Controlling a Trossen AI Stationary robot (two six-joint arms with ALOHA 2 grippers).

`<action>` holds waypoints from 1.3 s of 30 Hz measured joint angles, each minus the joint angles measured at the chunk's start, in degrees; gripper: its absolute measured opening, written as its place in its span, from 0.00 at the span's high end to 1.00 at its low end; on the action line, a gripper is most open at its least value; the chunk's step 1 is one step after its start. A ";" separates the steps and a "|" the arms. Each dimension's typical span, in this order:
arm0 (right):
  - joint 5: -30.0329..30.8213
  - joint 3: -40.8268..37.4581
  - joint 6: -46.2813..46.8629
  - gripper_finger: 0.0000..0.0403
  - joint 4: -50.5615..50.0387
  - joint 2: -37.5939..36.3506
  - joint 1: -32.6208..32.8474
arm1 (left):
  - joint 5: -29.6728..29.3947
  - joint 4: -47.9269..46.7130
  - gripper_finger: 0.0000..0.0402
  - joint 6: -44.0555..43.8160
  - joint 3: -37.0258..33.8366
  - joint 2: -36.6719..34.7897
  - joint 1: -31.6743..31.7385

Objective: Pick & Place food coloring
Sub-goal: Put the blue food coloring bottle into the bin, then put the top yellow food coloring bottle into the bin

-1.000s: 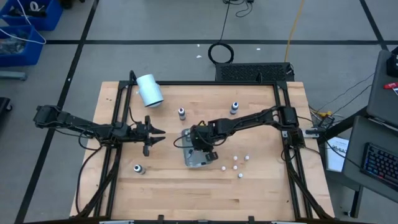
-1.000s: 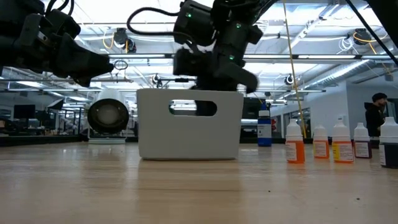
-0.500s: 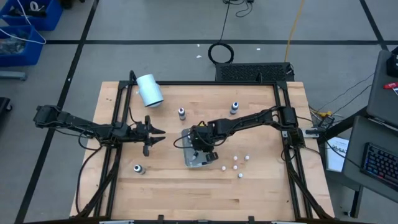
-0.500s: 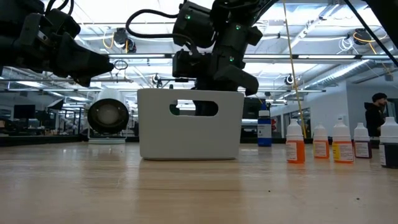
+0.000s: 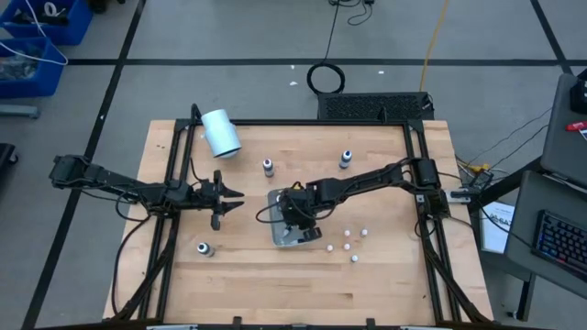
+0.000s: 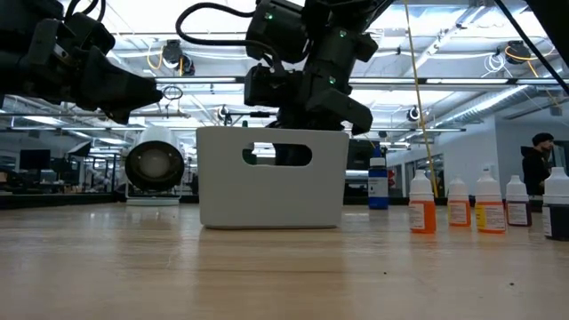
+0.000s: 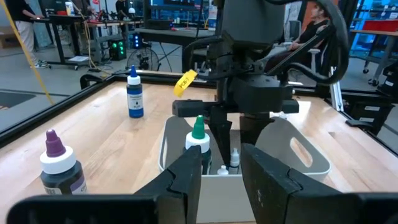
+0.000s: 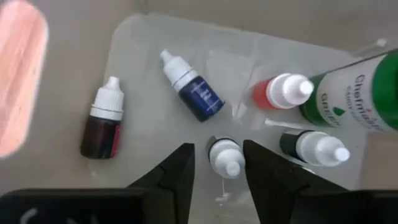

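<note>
Several small food coloring bottles lie in the light grey tray: a dark red one, a blue one, a red one, a dark green one and a big green one. A dark, white-capped bottle sits in the tray just below my right gripper, which is open and points steeply down into the tray. My left gripper waits open, left of the tray, holding nothing.
Loose bottles stand on the table: purple-topped, blue, dark-topped near the front left, and several small ones right of the tray. A white cylinder lies at the back left.
</note>
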 joint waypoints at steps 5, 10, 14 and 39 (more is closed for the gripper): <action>0.07 0.25 1.32 0.68 0.26 -1.80 0.32 | -0.01 -0.02 0.71 0.01 0.00 -0.02 0.00; 3.21 0.33 1.96 0.69 -0.83 -6.11 1.27 | 0.00 -0.20 0.71 0.01 0.00 0.00 0.00; 4.47 0.37 8.11 0.69 -8.93 -11.31 3.25 | -0.01 -0.22 0.71 0.00 0.00 0.00 -0.01; 9.73 -11.34 42.71 0.68 -30.38 -15.02 12.90 | -0.02 -0.17 0.71 0.00 0.00 0.00 0.00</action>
